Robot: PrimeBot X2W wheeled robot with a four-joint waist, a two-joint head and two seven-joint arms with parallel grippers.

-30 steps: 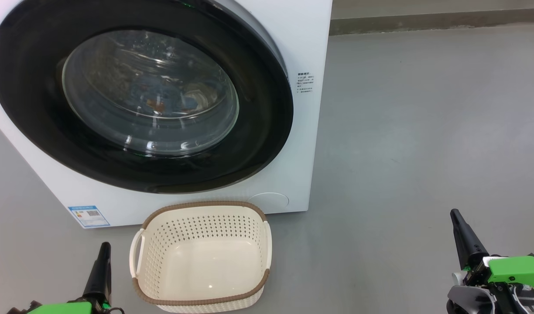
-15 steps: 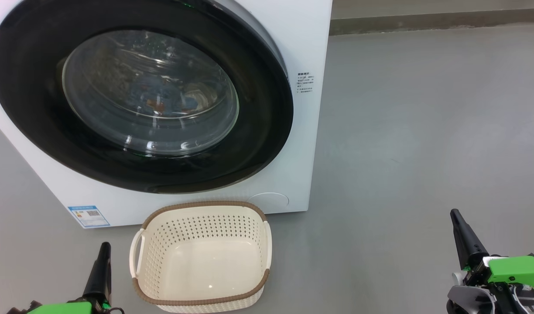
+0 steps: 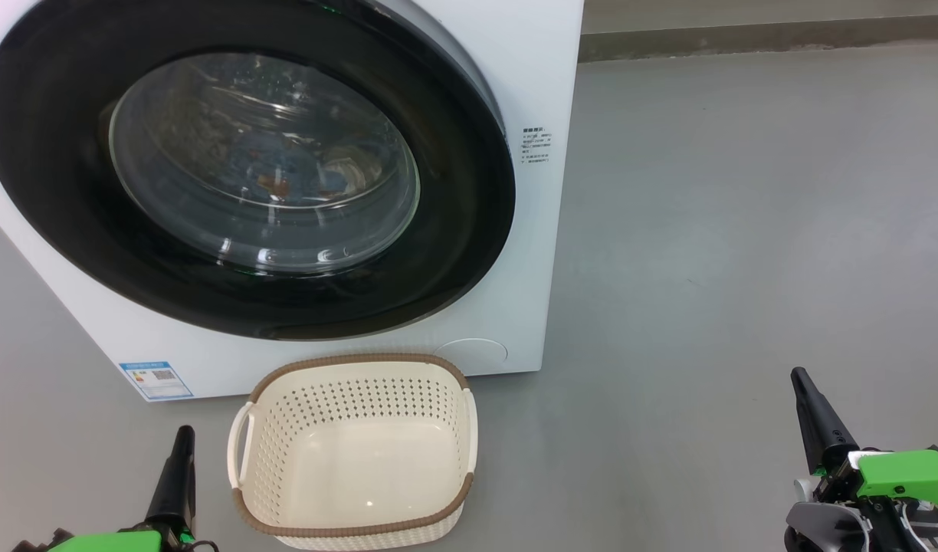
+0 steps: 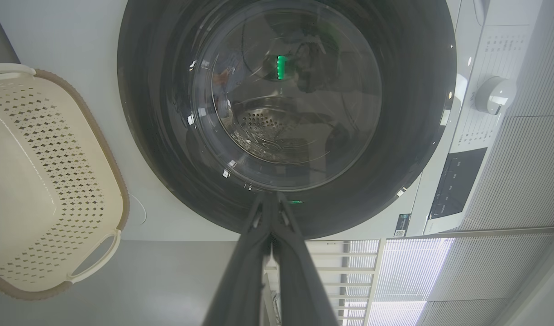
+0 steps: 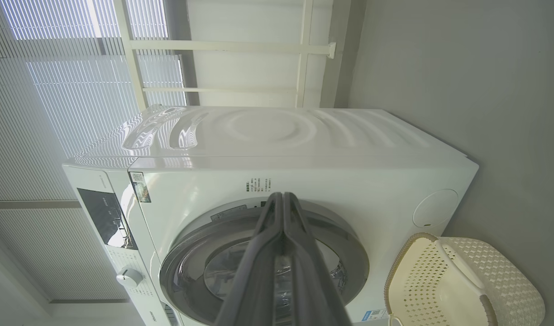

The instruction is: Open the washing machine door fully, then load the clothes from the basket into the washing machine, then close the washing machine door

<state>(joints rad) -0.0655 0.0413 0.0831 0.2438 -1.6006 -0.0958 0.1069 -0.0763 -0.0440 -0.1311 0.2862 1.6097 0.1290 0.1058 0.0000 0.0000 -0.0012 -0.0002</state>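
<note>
A: Washing machine door (image 3: 454, 230)?
B: Closed against the front of the washing machine (image 3: 530, 69). Up and ahead of both pairs of fingers, touched by neither.

A: Clothes (image 3: 300, 172)?
B: Inside the drum, seen through the glass as a blue, orange-brown and cream heap low in the bowl. Well apart from the fingers, behind the closed door.

A: Basket (image 3: 354, 359)?
B: Empty, standing on the grey floor (image 3: 706, 230) just in front of the machine, below the door. Just to the right of the left gripper (image 3: 182, 441), near its left handle but not touching.

A: And the left fingers themselves?
B: Pressed together tip to tip, gripping nothing. In the left wrist view, pointing at the edge of the door's black rim.

A: Right gripper (image 3: 802, 383)?
B: Low at the right over the floor, well away from basket and machine. Clenched as well, holding nothing. In its own wrist view, tips overlapping the edge of the door's rim.

A: Blue label (image 3: 155, 379)?
B: Stuck on the machine's lower left corner, just above the left fingertip in the head view.
</note>
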